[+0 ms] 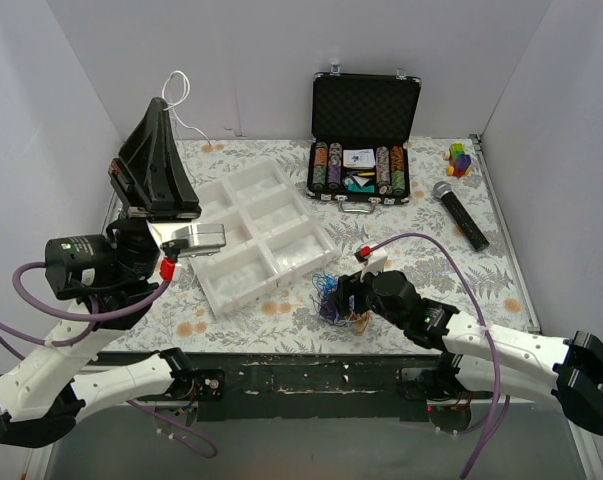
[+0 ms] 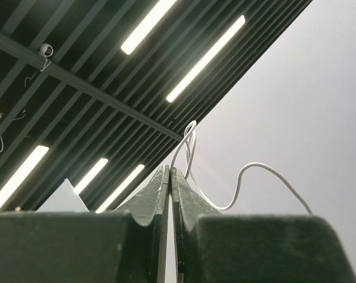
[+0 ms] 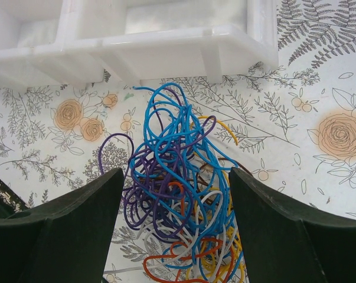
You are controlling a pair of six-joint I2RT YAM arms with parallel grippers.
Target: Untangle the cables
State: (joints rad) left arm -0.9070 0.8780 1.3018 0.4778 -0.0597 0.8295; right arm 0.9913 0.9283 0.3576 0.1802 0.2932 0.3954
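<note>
Now | cables (image 3: pixel 178 194): one knotted blue-purple-orange-white clump | right fingers (image 3: pixel 65 230) spread astride it | left fingers (image 2: pixel 148 200) pressed together

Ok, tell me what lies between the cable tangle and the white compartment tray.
Just a narrow strip of bare floral tablecloth, shown in the right wrist view.

The cables (image 3: pixel 178 194) lie as one knotted heap on the flower-patterned table (image 3: pixel 319 194), near a corner of the white tray (image 3: pixel 166 47) but apart from it. Blue and purple strands loop over each other on top. Orange, yellow and white wires show beneath. One purple loop sticks out sideways.
</note>
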